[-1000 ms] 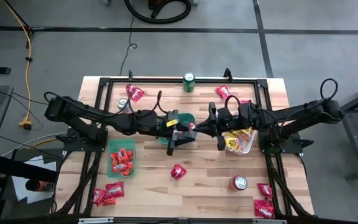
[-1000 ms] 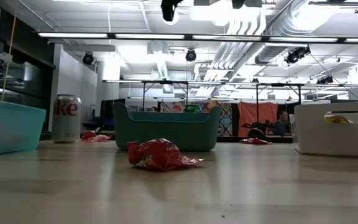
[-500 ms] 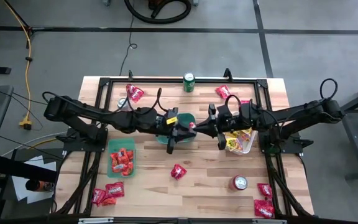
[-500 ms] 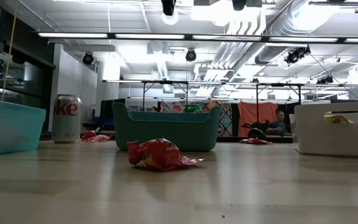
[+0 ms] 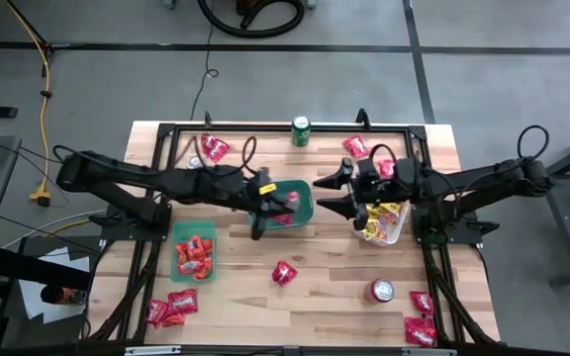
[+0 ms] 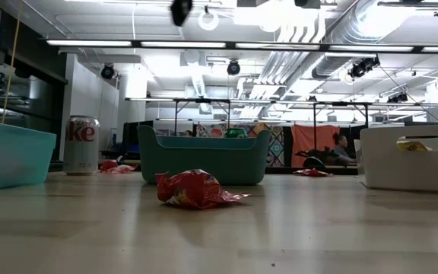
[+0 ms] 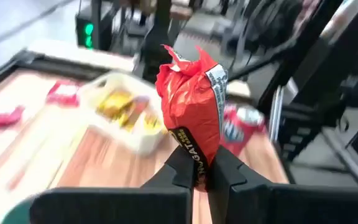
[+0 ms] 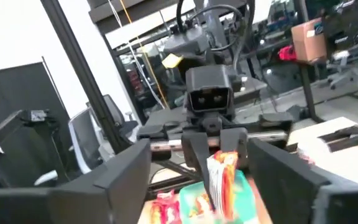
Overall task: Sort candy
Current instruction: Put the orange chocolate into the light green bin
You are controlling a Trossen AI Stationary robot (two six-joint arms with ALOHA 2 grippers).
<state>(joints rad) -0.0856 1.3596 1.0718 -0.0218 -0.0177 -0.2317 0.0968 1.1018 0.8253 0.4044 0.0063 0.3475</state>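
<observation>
Surface (high view): pale wood-plank table (image 5: 325,287) on grey floor; dark teal bin (image 5: 287,201) mid-table, light teal bin (image 5: 194,256) of red packets, white bin (image 5: 384,222) of yellow ones.
My left gripper (image 5: 256,229): above the dark teal bin, jaws clamped on a red candy packet (image 7: 191,112).
My right gripper (image 5: 340,193): just beside the white bin, jaws apart, nothing between them.
Low view: crinkled red packet (image 6: 195,189) lies loose on the wood; silver cola can (image 6: 82,144) stands behind.
Left wrist view: foil wrapper, glossy, creased, puffed above my fingers (image 7: 180,168).
Handling (judged): light, soft, slippery; pinch a flat sealed edge, not the filled middle.
Right wrist view: the held packet hangs over the dark teal bin.
</observation>
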